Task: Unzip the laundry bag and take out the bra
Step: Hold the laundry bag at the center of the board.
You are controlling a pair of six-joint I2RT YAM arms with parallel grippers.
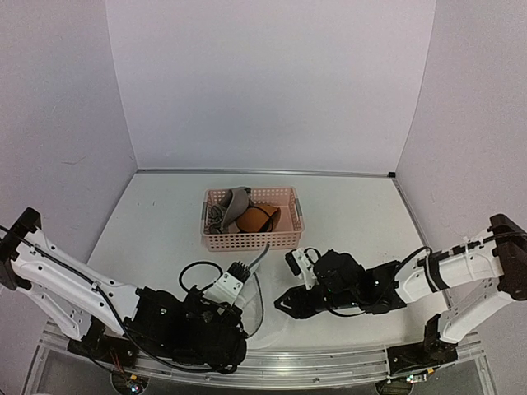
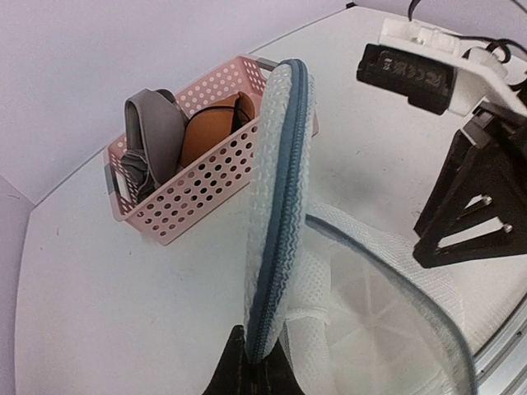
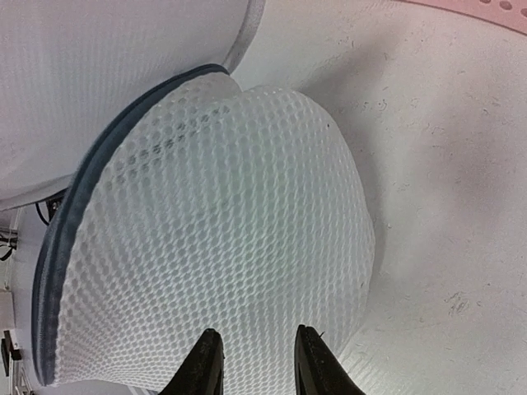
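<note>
Left wrist, basket point(image 2: 198, 193) with grey, orange garments point(image 2: 210, 127), laundry bag point(image 2: 276, 189) unzipped

Pink basket point(image 1: 253, 233) behind, laundry bag point(image 1: 254, 301) between two low arms

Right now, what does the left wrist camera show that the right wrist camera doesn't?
Only the left wrist view: the pink basket holding a grey garment and an orange bra, the laundry bag with its body open, and the right arm's jaws, open, off to the lid's side. Only the right wrist view: the bag body's broad mesh side, filling much of the frame past the right jaws; of the basket, just a pink sliver. Both: the upright lid with its grey zip rim, and the white table.
</note>
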